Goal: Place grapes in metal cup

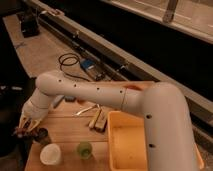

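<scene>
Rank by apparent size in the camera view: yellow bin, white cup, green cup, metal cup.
1. Yellow bin, clearly largest.
2. White cup.
3. Green cup and metal cup: look alike, so unranked; the gripper with the grapes partly hides the metal cup.
</scene>
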Robot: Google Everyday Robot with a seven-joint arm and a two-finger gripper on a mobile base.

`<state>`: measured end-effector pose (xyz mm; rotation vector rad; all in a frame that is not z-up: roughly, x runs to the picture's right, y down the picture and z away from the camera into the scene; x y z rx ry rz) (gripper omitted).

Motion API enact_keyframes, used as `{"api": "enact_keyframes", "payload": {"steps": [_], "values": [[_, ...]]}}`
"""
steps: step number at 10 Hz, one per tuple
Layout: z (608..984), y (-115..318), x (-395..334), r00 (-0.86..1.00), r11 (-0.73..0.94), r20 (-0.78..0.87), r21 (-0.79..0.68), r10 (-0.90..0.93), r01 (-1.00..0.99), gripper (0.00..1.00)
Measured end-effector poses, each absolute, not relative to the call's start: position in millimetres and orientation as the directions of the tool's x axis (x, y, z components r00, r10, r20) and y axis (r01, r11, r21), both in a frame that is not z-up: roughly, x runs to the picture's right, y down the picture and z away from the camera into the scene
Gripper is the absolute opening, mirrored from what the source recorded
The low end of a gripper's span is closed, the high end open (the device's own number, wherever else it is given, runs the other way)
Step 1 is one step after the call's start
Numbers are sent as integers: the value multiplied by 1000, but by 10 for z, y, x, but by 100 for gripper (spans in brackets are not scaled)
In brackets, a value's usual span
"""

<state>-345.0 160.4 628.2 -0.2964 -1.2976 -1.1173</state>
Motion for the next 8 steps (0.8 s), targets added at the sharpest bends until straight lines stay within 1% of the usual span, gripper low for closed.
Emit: {"api": "enact_keyframes", "payload": {"steps": [8], "values": [[6269, 1649, -3155, -50, 552, 879, 341, -474, 761, 19]]}}
